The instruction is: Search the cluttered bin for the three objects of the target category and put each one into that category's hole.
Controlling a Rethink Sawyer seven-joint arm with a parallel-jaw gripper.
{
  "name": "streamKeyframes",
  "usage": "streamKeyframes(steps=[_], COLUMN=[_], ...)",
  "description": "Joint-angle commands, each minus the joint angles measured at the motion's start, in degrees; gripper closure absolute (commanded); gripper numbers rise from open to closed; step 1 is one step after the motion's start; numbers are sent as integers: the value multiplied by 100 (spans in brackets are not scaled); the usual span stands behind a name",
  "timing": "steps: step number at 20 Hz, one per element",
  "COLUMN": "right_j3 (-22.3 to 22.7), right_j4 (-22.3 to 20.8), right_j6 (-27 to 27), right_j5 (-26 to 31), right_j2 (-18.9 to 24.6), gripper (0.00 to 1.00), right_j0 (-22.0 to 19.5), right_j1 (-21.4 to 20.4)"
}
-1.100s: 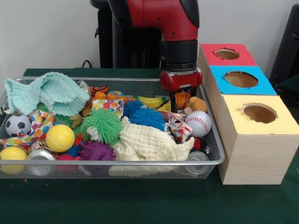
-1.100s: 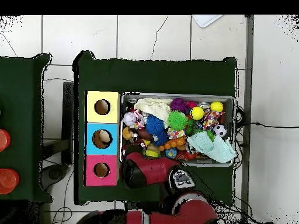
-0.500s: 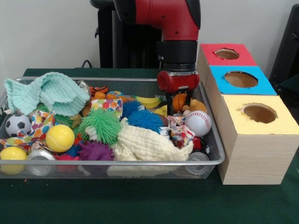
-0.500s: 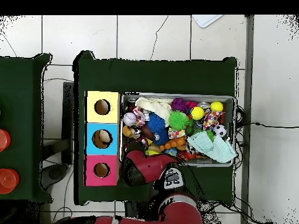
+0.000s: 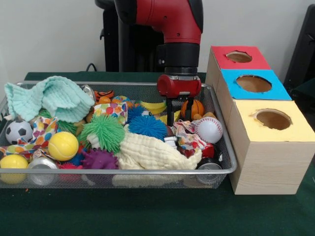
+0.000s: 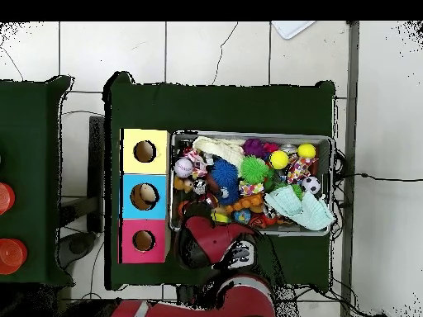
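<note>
Your gripper (image 5: 177, 116) hangs over the far right part of the bin (image 5: 224, 142), its two dark fingers (image 5: 169, 112) pointing down and spread apart with nothing between them, so it is open and empty. Just to its right in the front view sits the basketball (image 5: 193, 107), beside the right finger but not held; you cannot tell whether they touch. Below and right of the gripper lies the baseball (image 5: 208, 130), and straight below it a patterned cloth (image 5: 187, 137). To its lower left you see the blue spiky ball (image 5: 146, 126), then the green spiky ball (image 5: 104, 132), with the cream cloth (image 5: 152, 153) nearer the camera. Far left lie the tennis ball (image 5: 63, 145), the soccer ball (image 5: 18, 131) and the mint cloth (image 5: 49, 98). Right of the gripper, outside the bin, stands the box with red (image 5: 238, 57), blue (image 5: 253, 83) and yellow (image 5: 273, 119) holes.
</note>
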Motion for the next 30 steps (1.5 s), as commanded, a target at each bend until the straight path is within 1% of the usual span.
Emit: streamKeyframes(steps=[1, 12, 13, 15, 16, 18, 21, 25, 27, 30], right_j3=[-1082, -951, -906, -769, -751, -761, -648, -532, -442, -292], right_j4=[263, -84, -111, -222, -253, -255, -378, -485, -542, -621], right_j6=[124, 697, 785, 1063, 1106, 1039, 1255, 1357, 1465, 1597], right_j5=[-780, -510, -466, -327, -354, -505, -725, -730, -633, -233], right_j2=[-648, -213, -115, 238, 315, 283, 592, 916, 1180, 1671], gripper=[0, 0, 0, 0, 0, 0, 0, 0, 0, 0], right_j0=[160, -227, -306, -599, -664, -641, -905, -1186, -1405, -1799], right_j1=[499, 244, 194, 77, 77, 85, 15, -56, -100, -123])
